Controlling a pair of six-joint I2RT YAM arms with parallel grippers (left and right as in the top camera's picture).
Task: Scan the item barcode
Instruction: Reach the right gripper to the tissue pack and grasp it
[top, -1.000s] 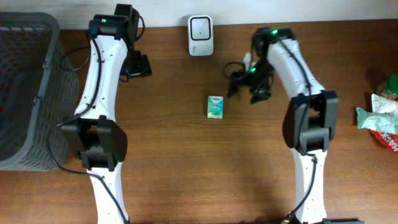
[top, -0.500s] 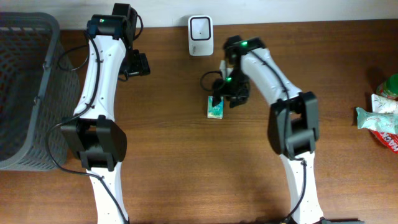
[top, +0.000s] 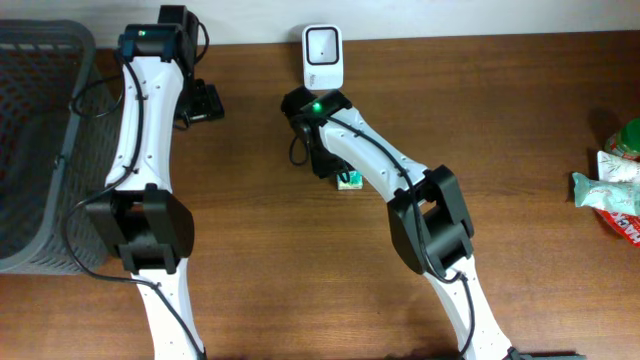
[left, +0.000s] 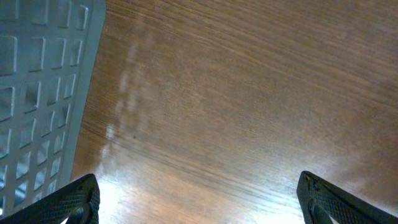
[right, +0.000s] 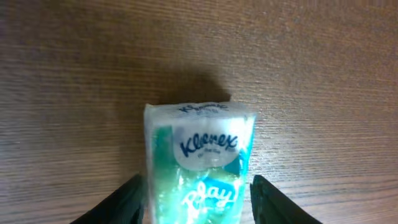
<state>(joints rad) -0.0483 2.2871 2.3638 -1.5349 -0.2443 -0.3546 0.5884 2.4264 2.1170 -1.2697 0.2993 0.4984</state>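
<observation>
The item is a small green and white Kleenex tissue pack (right: 199, 155) lying flat on the wooden table; overhead, only its corner (top: 349, 182) shows under my right arm. My right gripper (right: 196, 202) is down over the pack with a finger on each side. Its left finger (right: 118, 205) is against the pack, while the right finger (right: 277, 202) stands a little off it, so the gripper is open. The white barcode scanner (top: 322, 57) stands at the table's back edge. Far to the left, my left gripper (top: 205, 103) (left: 199, 202) hangs wide open over bare wood.
A grey mesh basket (top: 40, 150) stands at the left edge, its wall (left: 37, 93) close to my left gripper. Snack packets (top: 610, 190) lie at the far right edge.
My right arm has swung left and come down over the tissue pack, and its jaws have narrowed around it. The left arm has drifted slightly left.
</observation>
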